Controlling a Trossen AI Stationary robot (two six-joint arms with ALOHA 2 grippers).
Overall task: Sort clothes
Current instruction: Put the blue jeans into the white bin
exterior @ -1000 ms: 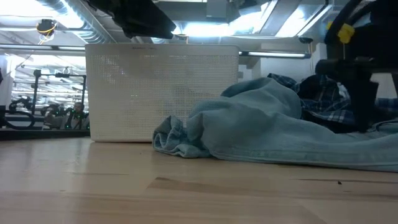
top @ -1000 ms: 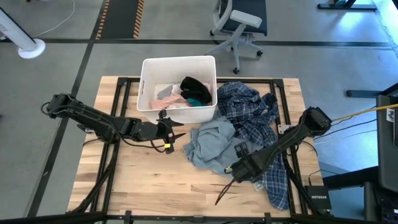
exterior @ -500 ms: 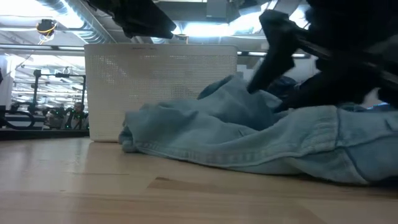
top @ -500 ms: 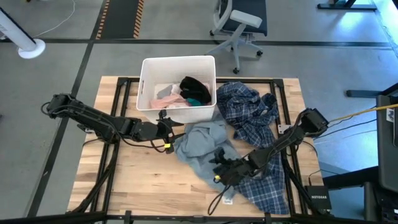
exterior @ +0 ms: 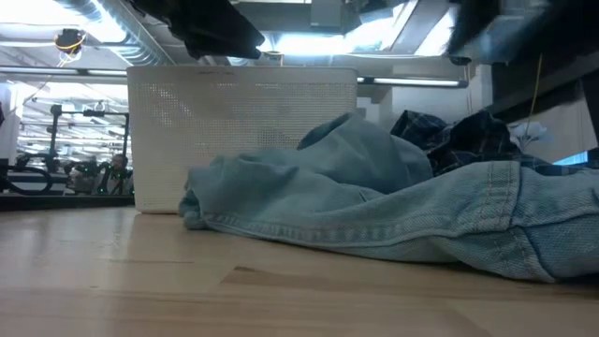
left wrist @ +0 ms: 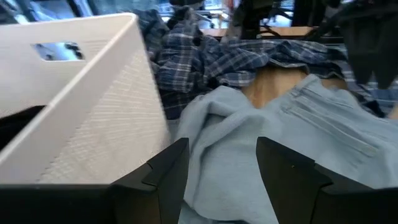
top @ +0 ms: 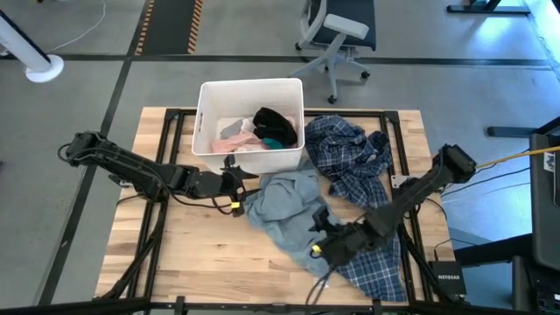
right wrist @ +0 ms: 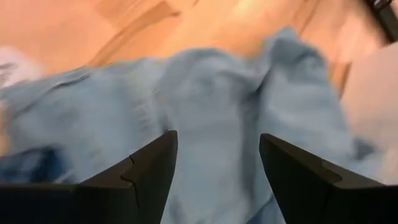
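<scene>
The white bin (top: 249,116) sits just beyond the left gripper (top: 245,181), its near wall close to the fingertips. Inside it lie a pink piece (top: 236,140), a paler pink one (top: 229,128), a black garment (top: 272,121) and a bit of teal (top: 278,140) — the last two heaped toward the side nearer the right arm, none hanging over the rim.

The left gripper hovers well above the wooden table (top: 188,241), fingers part open and holding nothing; in its wrist view the bin wall (left wrist: 81,124) fills one side and the grey-blue top (left wrist: 280,134) lies directly ahead between the fingers. The right gripper (top: 325,248) stands above the near end of the same top (top: 284,206), likewise part open with nothing clamped; its wrist view shows mostly that cloth (right wrist: 211,106) below and bare wood past it.

The grey-blue top lies crumpled between the two grippers, its long axis running from the bin's near corner toward the table's front edge. The blue-white plaid shirt (top: 354,162) stretches beside it on the right gripper's outer side, its length running from beside the bin down under the right arm to the front edge.

Bare table lies open on the left gripper's near side — a broad stretch to the front edge.
</scene>
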